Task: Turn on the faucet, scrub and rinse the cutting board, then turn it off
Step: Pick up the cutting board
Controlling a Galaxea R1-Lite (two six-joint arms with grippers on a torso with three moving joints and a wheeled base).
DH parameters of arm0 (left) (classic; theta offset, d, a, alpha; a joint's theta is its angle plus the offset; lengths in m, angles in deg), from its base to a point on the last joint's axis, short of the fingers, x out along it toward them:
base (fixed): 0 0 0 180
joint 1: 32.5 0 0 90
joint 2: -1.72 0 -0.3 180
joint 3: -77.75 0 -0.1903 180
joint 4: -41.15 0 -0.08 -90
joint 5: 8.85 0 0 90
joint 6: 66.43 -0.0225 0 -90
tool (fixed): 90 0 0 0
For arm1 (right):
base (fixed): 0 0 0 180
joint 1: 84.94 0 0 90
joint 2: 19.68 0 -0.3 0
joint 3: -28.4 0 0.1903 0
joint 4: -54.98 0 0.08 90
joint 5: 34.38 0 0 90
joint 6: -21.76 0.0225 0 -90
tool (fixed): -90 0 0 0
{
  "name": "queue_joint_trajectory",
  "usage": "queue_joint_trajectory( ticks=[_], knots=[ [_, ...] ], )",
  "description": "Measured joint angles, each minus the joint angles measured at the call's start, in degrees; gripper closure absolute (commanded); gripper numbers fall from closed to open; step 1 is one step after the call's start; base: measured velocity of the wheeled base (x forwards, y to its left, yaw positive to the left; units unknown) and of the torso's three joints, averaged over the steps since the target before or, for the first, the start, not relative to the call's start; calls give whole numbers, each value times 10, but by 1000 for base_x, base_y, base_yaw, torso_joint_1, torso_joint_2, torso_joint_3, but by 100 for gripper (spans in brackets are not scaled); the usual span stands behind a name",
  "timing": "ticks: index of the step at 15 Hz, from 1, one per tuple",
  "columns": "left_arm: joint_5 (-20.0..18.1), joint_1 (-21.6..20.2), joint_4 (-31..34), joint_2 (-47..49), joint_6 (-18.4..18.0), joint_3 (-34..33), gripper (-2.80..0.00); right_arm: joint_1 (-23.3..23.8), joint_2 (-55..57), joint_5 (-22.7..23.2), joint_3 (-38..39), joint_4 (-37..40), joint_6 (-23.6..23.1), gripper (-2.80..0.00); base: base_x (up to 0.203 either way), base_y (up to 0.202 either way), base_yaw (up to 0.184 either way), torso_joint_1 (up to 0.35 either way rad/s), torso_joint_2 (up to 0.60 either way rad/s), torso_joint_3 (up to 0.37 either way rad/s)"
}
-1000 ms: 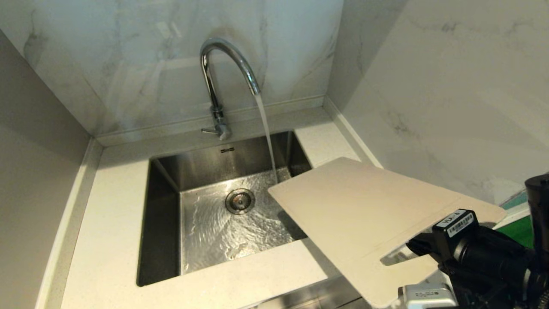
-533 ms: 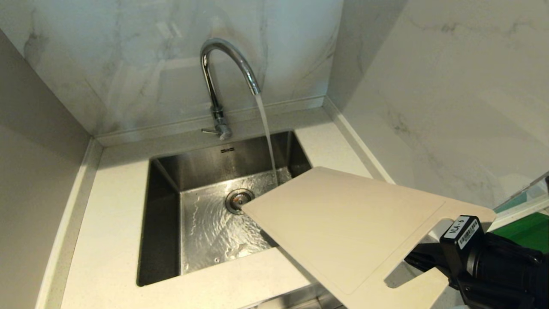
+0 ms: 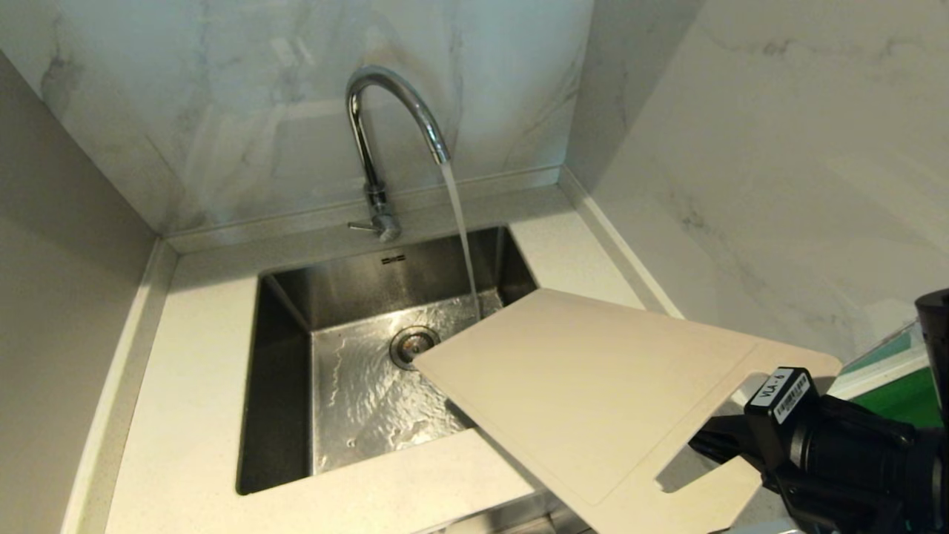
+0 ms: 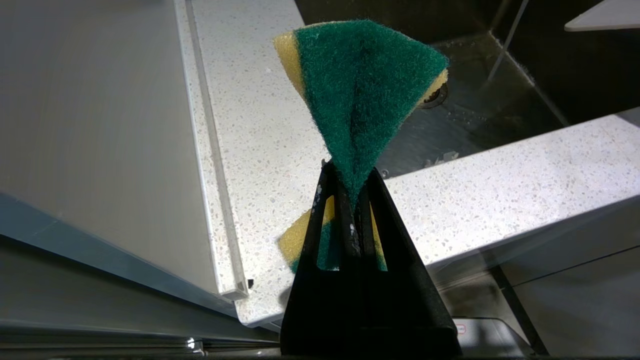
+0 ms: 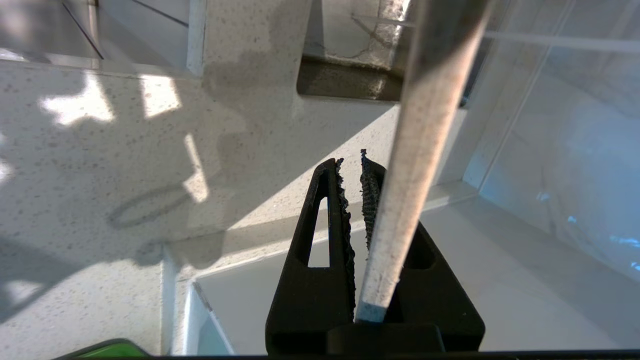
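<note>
The chrome faucet (image 3: 385, 133) stands behind the sink and runs a stream of water into the basin. The cream cutting board (image 3: 578, 386) hangs tilted over the sink's right side, its far corner near the drain (image 3: 411, 345). The stream falls just past the board's far edge. At the board's slotted handle end my right gripper (image 3: 715, 443) is shut on it. From the right wrist the board (image 5: 420, 125) shows edge-on, wedged deep between the jaws of the right gripper (image 5: 352, 165). My left gripper (image 4: 350, 175) is shut on a green and yellow sponge (image 4: 360, 90), held above the counter near its front edge.
The steel sink (image 3: 282, 371) is set in a speckled white counter (image 3: 193, 415), with marble walls at the back and right. A green mat (image 3: 890, 400) lies at the far right, behind my right arm. The left wall stands close to the counter's left end.
My right gripper has swung the cutting board leftward over the sink, so its far corner now covers part of the basin near the drain. Water keeps running.
</note>
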Motion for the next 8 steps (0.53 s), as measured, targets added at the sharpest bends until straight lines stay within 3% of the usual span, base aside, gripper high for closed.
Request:
queue_joint_trajectory(
  ticks=[6, 8],
  knots=[
    [0, 0, 0, 0, 0, 0, 0, -1, 22, 44, -7, 0, -5, 0, 0, 0, 0, 0, 0, 0],
    [0, 0, 0, 0, 0, 0, 0, -1, 34, 64, -19, -1, -29, 0, 0, 0, 0, 0, 0, 0]
  ],
)
